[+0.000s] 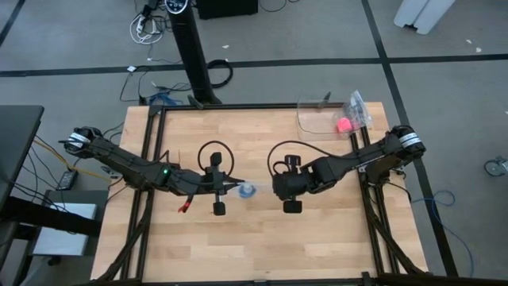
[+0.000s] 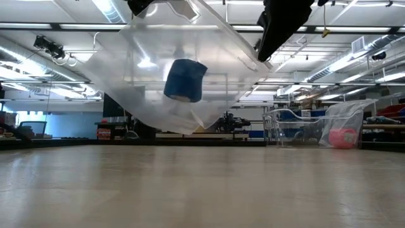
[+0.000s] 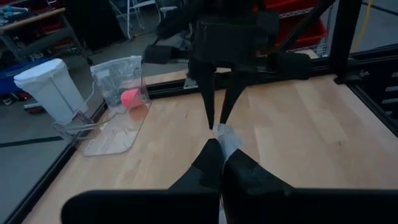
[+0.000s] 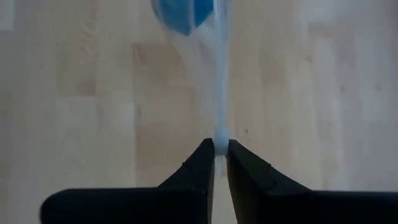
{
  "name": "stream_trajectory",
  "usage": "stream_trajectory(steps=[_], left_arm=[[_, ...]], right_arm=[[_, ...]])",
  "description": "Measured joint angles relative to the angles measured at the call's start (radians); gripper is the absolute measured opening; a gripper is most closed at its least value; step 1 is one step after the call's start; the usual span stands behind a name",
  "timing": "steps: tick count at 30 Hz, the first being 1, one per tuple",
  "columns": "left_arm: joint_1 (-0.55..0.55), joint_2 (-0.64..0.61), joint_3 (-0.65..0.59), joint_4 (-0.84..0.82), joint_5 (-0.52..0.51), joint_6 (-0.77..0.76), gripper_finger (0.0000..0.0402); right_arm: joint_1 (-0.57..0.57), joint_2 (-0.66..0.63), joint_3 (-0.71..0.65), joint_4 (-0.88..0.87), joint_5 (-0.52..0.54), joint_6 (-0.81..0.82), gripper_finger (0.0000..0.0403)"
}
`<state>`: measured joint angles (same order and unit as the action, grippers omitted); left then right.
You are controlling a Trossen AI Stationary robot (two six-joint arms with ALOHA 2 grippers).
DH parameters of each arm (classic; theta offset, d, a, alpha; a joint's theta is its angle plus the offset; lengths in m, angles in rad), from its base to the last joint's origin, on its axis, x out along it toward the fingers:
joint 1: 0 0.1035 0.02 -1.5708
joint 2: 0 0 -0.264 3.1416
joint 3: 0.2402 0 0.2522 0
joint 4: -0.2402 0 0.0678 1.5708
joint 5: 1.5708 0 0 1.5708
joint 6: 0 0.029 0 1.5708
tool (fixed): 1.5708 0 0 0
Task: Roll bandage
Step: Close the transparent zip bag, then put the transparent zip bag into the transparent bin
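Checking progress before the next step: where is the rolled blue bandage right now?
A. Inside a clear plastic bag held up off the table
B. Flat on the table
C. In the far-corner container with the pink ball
A: the low view shows the bandage inside the clear plastic bag hanging above the table.

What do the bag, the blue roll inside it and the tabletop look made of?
Bag: thin clear plastic film, glossy; the room shows through and it creases. Blue roll: looks like soft matte cloth, no shine, though it is seen only through the film. Tabletop: pale wood, visible planks and grain, satin finish.
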<state>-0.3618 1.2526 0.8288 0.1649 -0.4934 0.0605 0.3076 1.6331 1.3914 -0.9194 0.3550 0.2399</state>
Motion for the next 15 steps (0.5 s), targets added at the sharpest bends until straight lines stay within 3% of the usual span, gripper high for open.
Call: stream_trajectory(steps=[9, 15], left_arm=[[0.0, 0.0, 0.0, 0.005, -0.019, 0.006, 0.0001], [0.0, 0.0, 0.0, 0.044, -0.017, 0.014, 0.0001]], right_arm=[[0.042, -0.102, -0.001, -0.006, 0.066, 0.043, 0.0111], [0.072, -0.211, 0.0, 0.211, 0.066, -0.016, 0.0132]])
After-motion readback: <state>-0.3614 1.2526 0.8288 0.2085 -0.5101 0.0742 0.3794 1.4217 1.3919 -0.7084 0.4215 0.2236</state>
